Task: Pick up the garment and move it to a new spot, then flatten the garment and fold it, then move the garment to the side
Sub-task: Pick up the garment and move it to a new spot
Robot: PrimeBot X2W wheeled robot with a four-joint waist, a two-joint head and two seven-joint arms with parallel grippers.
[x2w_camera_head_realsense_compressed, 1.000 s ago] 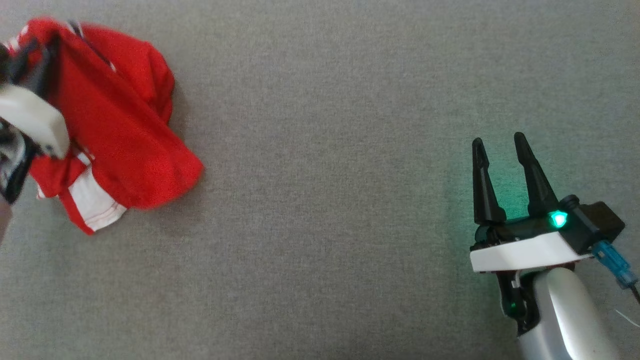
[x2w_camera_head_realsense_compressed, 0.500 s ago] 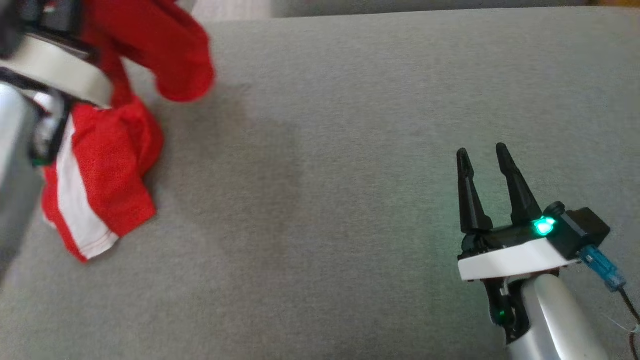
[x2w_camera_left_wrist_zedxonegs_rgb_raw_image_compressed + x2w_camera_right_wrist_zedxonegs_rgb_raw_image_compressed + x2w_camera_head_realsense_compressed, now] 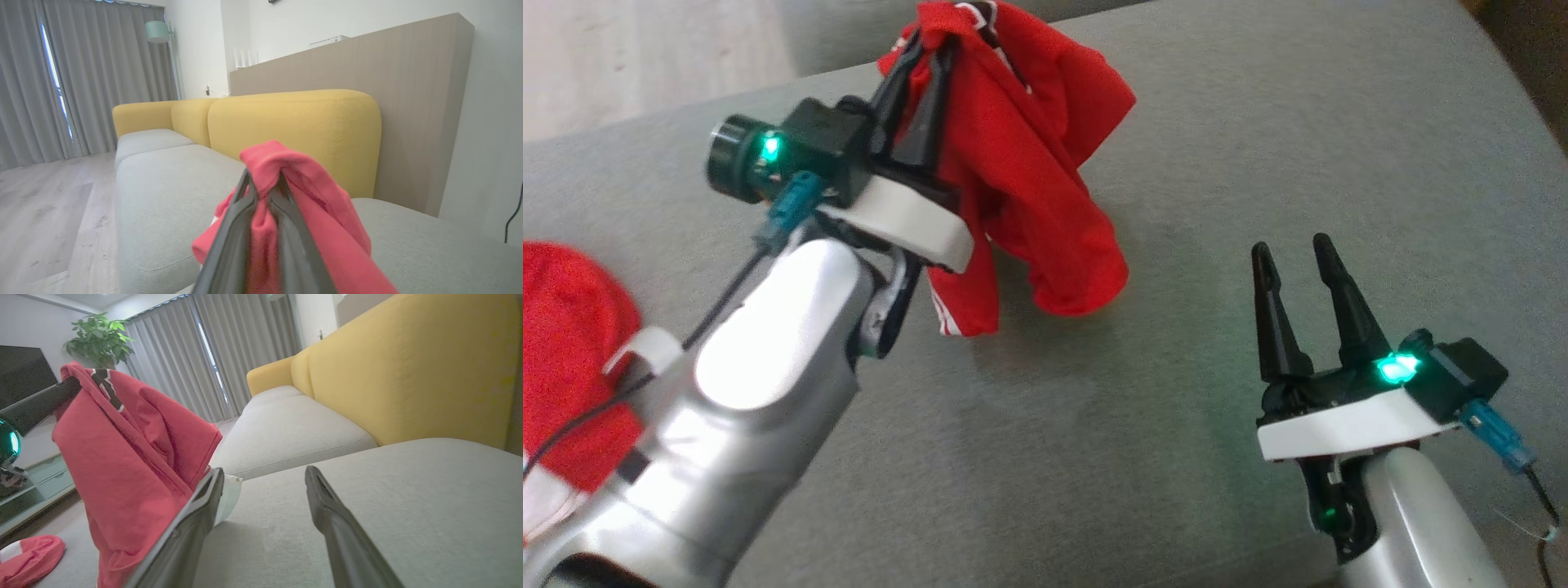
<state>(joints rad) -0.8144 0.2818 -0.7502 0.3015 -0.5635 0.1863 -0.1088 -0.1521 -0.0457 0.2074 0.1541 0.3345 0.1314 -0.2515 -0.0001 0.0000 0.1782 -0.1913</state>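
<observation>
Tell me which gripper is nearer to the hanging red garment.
Left. The left gripper is shut on the red garment, holding it up; the right gripper stands open, apart from it, off to its right.

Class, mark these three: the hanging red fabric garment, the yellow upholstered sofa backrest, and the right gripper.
hanging red fabric garment [image 3: 1029, 163]: head view, middle of the draped cloth.
yellow upholstered sofa backrest [image 3: 294, 122]: left wrist view, front face.
right gripper [image 3: 1290, 243]: head view, midway between its fingertips.
</observation>
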